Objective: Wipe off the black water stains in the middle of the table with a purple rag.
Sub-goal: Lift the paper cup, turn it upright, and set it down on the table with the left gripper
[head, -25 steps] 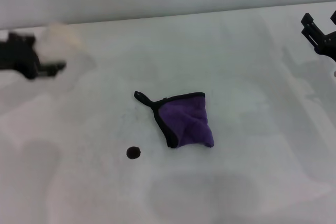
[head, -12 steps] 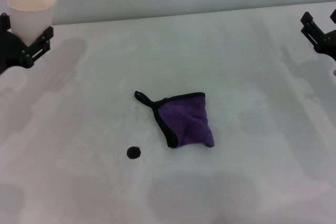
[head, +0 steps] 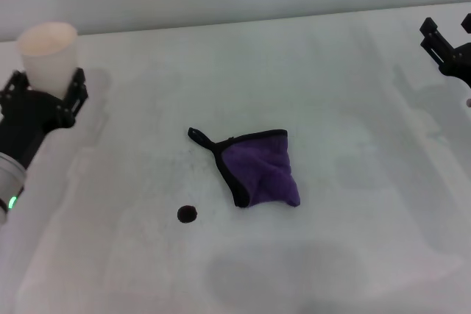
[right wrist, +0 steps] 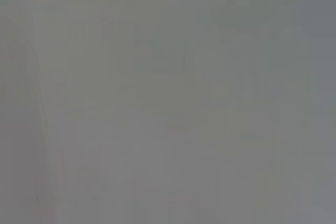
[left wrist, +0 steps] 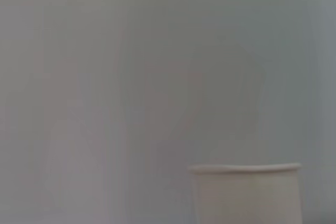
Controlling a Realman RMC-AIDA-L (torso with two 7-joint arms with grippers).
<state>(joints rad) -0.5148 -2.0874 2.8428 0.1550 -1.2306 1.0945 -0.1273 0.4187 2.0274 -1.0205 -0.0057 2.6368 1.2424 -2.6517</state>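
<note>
Head view shows our left gripper (head: 45,86) near the table's (head: 346,93) far left corner, its fingers closed around a white paper cup (head: 47,53) held upright. Our right gripper (head: 447,43) sits at the far right edge; its jaws are open. The purple rag (head: 261,169) lies crumpled mid-table, the black water stain (head: 187,214) just beside it, apart, toward the near edge.

white paper cup (left wrist: 245,192) upright | only upper part visible | plain grey backdrop

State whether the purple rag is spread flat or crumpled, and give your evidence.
Crumpled: the purple rag lies bunched on the table, its black edging bent and one corner folded over.
</note>
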